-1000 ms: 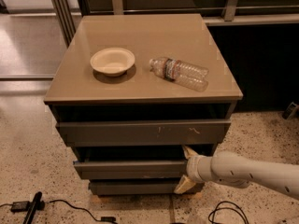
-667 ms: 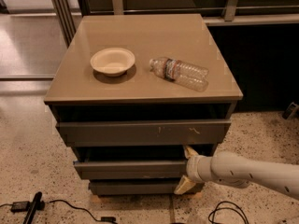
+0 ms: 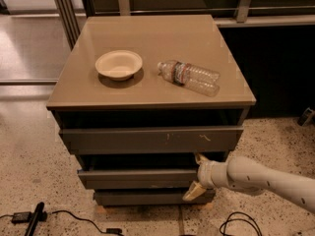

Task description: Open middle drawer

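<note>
Cabinet top (image 3: 147,33): bowl (image 3: 118,64) sits left of centre, and a bottle (image 3: 189,76) lies on its side just right of it, the two apart. Under the top I count three drawers stacked. The upper drawer (image 3: 147,139) comes first, the middle drawer (image 3: 138,177) below it, the lowest drawer (image 3: 142,197) beneath that, near the floor. My gripper (image 3: 197,176) is at the right end of the middle drawer's front, and the arm (image 3: 270,178) reaches in from the right. Cables (image 3: 64,215) lie on the floor, front left of the cabinet.
</note>
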Tool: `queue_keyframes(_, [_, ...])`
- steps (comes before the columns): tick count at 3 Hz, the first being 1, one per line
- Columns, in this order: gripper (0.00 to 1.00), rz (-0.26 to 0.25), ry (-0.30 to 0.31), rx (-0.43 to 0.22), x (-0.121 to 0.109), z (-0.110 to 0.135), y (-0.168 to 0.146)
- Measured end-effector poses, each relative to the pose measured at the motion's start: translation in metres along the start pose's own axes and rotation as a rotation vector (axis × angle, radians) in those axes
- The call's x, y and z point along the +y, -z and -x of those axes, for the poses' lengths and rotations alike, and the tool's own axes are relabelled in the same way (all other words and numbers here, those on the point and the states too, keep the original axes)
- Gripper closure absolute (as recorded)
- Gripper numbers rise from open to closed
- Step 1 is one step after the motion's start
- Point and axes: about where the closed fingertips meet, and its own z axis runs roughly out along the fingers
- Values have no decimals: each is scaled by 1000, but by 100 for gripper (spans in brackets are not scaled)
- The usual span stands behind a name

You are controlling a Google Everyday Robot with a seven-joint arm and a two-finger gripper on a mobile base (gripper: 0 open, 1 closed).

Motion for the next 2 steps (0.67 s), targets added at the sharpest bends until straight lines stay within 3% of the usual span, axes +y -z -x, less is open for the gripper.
queue_keyframes(1, [0,0,0,0,0,0,0])
queue_keyframes(2, [0,22,-83,-2,20,-30,-6])
